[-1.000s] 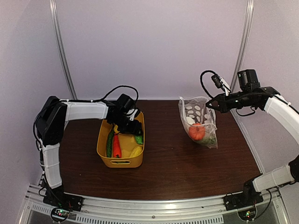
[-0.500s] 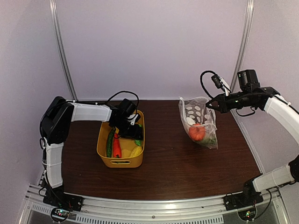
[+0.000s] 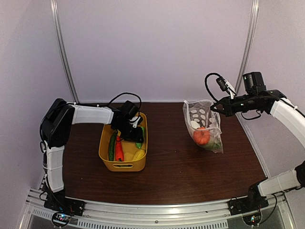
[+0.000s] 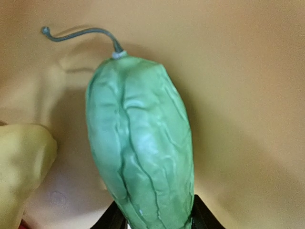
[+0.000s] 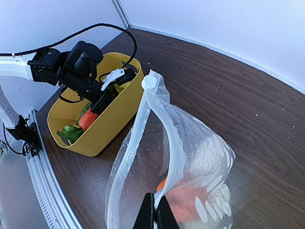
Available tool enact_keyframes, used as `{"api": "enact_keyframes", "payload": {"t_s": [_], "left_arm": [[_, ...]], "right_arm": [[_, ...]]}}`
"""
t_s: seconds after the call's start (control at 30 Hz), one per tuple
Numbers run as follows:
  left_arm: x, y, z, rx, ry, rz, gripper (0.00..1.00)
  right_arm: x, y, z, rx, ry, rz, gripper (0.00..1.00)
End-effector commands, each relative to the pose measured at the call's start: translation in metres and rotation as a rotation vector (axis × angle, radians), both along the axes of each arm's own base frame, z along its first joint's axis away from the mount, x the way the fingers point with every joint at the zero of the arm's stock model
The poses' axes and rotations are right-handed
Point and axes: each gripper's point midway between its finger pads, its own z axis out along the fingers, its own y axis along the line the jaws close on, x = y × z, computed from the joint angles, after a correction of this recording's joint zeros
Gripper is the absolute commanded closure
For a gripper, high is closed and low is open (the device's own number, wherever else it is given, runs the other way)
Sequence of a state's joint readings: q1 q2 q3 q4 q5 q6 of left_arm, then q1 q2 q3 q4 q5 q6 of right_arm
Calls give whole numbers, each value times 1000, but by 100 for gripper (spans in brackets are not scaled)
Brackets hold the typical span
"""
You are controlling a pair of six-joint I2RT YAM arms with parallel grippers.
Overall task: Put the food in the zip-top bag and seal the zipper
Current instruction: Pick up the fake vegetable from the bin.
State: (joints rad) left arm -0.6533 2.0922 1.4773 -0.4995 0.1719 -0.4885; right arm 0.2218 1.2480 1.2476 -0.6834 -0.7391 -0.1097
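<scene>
The left gripper (image 4: 155,220) pinches a wrinkled green vegetable (image 4: 140,157) with a curled stem, near a yellow piece (image 4: 21,162) in the yellow tub (image 4: 238,71).

Clear white-dotted zip-top bag (image 3: 204,125) upright, zipper (image 5: 169,138) unsealed along its gaping mouth, orange pumpkin (image 3: 201,136) and a white piece (image 3: 193,124) low inside; in the yellow tub (image 3: 123,166), long green cucumber (image 3: 112,146) beside red-orange carrot (image 3: 119,149), a yellow piece (image 3: 138,154), a wrinkled green piece (image 4: 140,162) with curly stem.
</scene>
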Motion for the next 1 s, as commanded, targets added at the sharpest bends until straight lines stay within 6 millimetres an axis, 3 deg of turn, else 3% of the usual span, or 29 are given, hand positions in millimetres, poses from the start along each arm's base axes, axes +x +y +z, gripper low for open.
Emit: {"api": "enact_keyframes", "payload": {"t_s": [0.0,0.2,0.33,0.5,0.6,0.7,0.97], "left_arm": [[3,10,30,20,-77,-15,66],[3,27,66,65,-161,-6,67],[8,40,92,111,-229,11,75],[16,39,136,80,-311,25,82],[17,22,166,-29,-343,5,93],[9,-11,193,-214,-382,-64,99],[-26,-90,257,-537,-481,-230,100]], "right_arm": [[-1,-5,6,-9,-46,-9,100],[0,-5,6,-9,-45,-9,100],[1,-4,6,-8,-45,-8,100],[1,-4,7,-5,-43,-5,100],[1,-4,7,-4,-44,-6,100],[0,-4,7,-8,-45,-8,100],[1,-5,3,-11,-38,-13,100]]}}
